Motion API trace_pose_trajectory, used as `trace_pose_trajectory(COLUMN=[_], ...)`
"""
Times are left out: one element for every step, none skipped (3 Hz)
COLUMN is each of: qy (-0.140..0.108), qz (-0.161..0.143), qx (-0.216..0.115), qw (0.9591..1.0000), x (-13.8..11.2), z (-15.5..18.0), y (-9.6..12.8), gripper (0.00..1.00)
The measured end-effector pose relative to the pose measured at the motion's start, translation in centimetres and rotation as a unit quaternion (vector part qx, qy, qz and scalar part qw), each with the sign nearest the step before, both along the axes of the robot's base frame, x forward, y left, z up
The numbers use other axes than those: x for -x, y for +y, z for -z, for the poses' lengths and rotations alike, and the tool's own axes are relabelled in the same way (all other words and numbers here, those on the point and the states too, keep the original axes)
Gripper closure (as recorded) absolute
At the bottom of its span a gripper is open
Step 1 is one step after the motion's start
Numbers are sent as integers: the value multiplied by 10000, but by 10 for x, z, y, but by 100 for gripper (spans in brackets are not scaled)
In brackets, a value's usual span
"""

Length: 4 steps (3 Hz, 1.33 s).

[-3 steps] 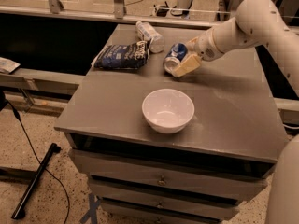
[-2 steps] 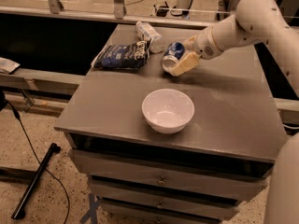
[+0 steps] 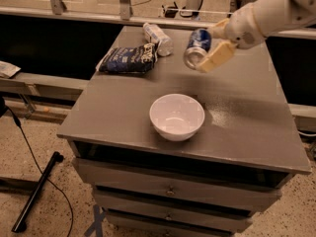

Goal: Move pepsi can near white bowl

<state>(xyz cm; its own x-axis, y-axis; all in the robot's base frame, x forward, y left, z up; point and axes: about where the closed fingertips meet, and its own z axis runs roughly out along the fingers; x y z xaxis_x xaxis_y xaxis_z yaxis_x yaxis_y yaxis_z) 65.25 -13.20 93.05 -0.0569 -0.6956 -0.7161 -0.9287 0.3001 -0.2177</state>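
Observation:
The dark blue pepsi can (image 3: 196, 47) is tilted on its side in the air, held in my gripper (image 3: 211, 51) above the back middle of the grey table (image 3: 123, 112). The gripper's cream fingers (image 3: 217, 57) are shut on the can, and the white arm comes in from the upper right. The white bowl (image 3: 177, 116) sits upright near the table's front edge, below and slightly left of the can, apart from it.
A flat dark blue snack bag (image 3: 127, 59) lies at the back left of the table. A pale silvery can (image 3: 158, 37) lies on its side behind it. Drawers sit under the tabletop. A black pole lies on the floor at left.
The gripper has lifted the pepsi can off the table; it now hangs tilted in the air, a little higher than before.

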Motion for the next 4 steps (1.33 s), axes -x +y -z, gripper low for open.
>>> trace_pose_trajectory(qy=[-202, -330, -330, -191], qz=[259, 585, 585, 593], qx=[193, 259, 258, 33], qw=[9993, 9974, 9974, 9981], x=[71, 121, 121, 151], z=[-38, -59, -59, -47], y=[-54, -110, -110, -120], gripper=[100, 100, 100, 100])
